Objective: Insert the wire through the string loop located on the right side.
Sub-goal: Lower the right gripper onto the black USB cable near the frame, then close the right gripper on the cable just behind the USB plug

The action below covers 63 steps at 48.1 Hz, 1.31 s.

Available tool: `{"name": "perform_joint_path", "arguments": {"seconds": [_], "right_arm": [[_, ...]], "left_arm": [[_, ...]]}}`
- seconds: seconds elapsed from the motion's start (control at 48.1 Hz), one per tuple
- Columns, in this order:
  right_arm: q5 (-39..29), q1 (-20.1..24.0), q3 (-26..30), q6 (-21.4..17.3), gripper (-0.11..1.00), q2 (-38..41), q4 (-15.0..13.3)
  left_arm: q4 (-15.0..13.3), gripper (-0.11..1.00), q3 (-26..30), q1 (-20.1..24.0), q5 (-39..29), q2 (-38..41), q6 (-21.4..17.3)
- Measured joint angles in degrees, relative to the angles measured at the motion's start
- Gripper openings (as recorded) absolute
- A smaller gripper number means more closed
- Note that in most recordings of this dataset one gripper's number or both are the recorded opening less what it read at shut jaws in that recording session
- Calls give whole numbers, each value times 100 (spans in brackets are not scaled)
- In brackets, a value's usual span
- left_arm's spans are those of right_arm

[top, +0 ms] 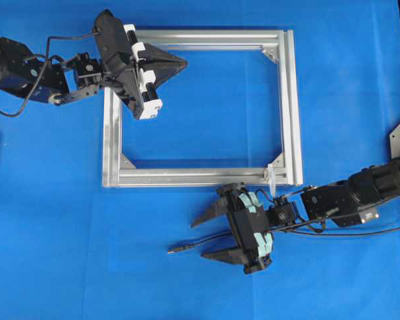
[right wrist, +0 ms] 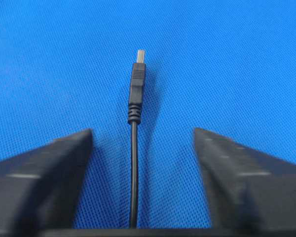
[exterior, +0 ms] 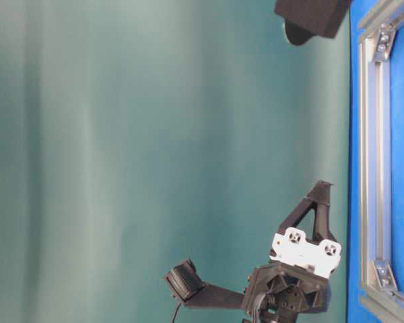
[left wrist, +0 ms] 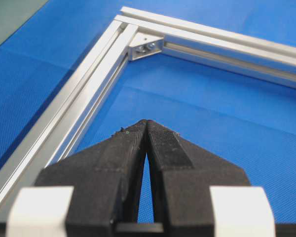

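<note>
Where it lies, wire (right wrist: 133, 148) thin, black, plug-tipped

Your right gripper (top: 203, 235) has bare blue mat (top: 87, 267) ahead of it, with only the wire (top: 207, 241) lying between its jaws. Just above, the silver frame (top: 187, 176) blocks the way, its string loop (top: 271, 177) beside the wrist.

Both arms are black, with thin black cables, the left gripper (top: 177, 64) carrying white blocks beside its wedge-shaped black fingers (left wrist: 133, 148) and the right gripper (top: 203, 237) pale green ones (its fingers equally angular).
</note>
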<state>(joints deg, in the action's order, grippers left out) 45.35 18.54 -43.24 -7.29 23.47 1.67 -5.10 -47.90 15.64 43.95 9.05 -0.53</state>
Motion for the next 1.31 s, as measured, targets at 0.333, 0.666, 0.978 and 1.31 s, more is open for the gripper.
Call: {"name": "perform_joint_path", "arguments": {"seconds": [0.333, 0.666, 0.978, 1.31], "right_arm": [[-114, 0, 9, 18, -4, -9, -9], [-413, 0, 9, 18, -4, -202, -26], [-1204, 0, 9, 62, -4, -1072, -26], [-1573, 0, 9, 79, -4, -1626, -44]], "left_arm": [[0, 0, 0, 0, -18, 0, 0], [0, 0, 0, 0, -44, 0, 0], [0, 0, 0, 9, -44, 0, 0], [0, 0, 0, 0, -44, 0, 0]]}}
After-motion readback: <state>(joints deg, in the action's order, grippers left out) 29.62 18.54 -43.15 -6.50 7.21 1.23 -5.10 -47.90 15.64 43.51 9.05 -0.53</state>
